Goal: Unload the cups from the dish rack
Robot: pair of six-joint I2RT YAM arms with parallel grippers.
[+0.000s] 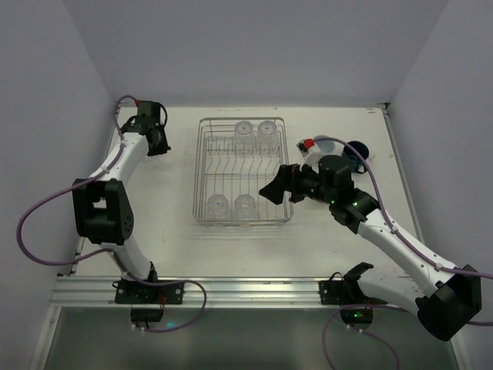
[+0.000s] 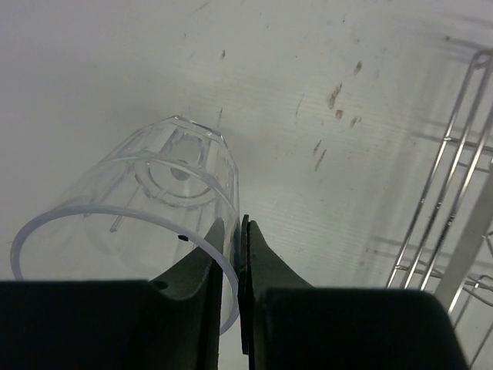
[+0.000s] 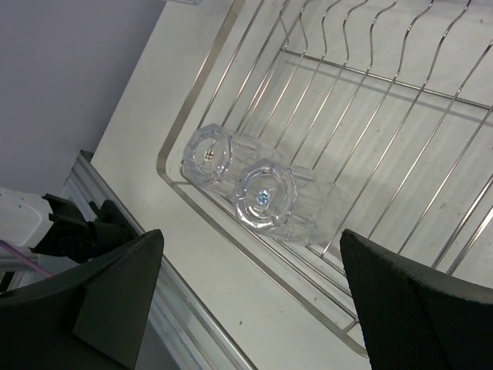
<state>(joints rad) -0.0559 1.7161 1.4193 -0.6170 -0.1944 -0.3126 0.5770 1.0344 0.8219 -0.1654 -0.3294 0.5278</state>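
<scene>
The left gripper [image 2: 240, 254] pinches the rim of a clear tumbler [image 2: 146, 185], with the dish rack [image 2: 454, 193] off to its right. The right gripper [image 3: 250, 254] gapes wide, and just ahead of it two tumblers [image 3: 208, 154] [image 3: 266, 196] lie in the rack. Tiny spots on their bases may be stickers, unreadable.

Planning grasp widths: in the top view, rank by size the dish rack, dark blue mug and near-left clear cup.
1. dish rack.
2. clear cup and dark blue mug: alike; mug partly hidden, so unranked.
</scene>
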